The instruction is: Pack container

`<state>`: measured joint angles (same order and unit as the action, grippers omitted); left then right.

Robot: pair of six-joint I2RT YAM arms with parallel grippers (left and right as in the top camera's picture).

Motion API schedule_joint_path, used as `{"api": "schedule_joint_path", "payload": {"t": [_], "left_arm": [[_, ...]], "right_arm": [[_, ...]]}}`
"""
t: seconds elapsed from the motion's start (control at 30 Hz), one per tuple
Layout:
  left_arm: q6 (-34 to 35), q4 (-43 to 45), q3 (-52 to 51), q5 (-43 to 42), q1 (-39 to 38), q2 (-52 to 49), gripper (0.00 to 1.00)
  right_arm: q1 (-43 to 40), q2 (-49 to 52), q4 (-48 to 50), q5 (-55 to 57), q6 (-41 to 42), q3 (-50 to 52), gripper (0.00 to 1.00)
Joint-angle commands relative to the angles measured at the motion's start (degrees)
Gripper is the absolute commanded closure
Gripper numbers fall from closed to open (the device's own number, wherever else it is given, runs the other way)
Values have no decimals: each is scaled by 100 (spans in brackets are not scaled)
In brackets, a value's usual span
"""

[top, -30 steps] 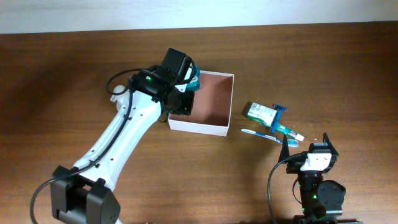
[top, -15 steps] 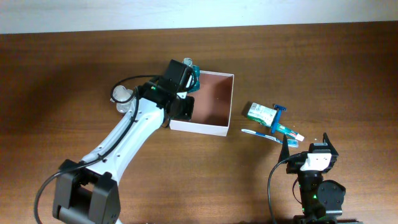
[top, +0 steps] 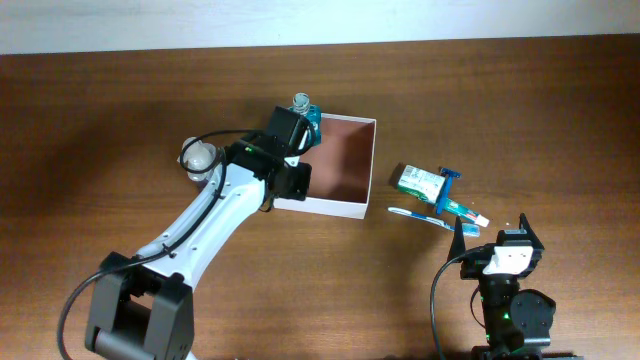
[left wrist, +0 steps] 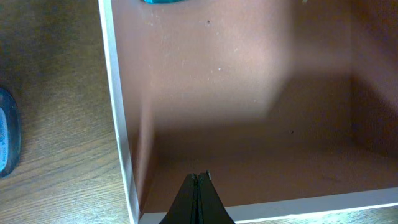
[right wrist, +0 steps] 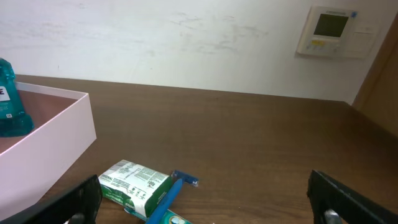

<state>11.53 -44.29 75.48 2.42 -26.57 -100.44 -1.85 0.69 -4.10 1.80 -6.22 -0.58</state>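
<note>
Container [top: 320, 205]: sits in the middle of the table [top: 560, 120], open top up; its reddish-brown floor is mostly bare.
Mouthwash bottle [top: 303, 108]: teal, upright in the far left corner of the container; it is the only item seen inside.
Left end effector [left wrist: 199, 186]: fingers pressed together and holding nothing; it hovers over the near-left part of the container, close to the white wall.
Right end effector [top: 490, 228]: fingers spread wide and empty, well above the table near the front edge of the table, just short of the loose items.
Loose items: a green-and-white carton [top: 418, 181], a blue-handled razor-like item [top: 450, 185], a toothbrush [top: 412, 213] and a small tube [top: 466, 210] lie clustered on the table to the right of the container, apart from it.
Left side: a small pale round-topped item [top: 197, 157] lies on the table left of the container; I cannot tell what it is.
Progress: early, as I judge it, with one item packed and at least four outside.
Left to do: probably lift each loose item in turn and set it inside.
</note>
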Motion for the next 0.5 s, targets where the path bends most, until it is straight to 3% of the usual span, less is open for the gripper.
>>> {"api": "schedule_joint_path", "payload": {"t": [0.0,0.47], "left_arm": [[-76,20,-61,63,9,-111,99],[-74,-4,-114,63,9,-116,100]], "right_arm": [[-39,-37,-48,-9,2,26,1],[-39,-37,-48,-9,2,26,2]]}}
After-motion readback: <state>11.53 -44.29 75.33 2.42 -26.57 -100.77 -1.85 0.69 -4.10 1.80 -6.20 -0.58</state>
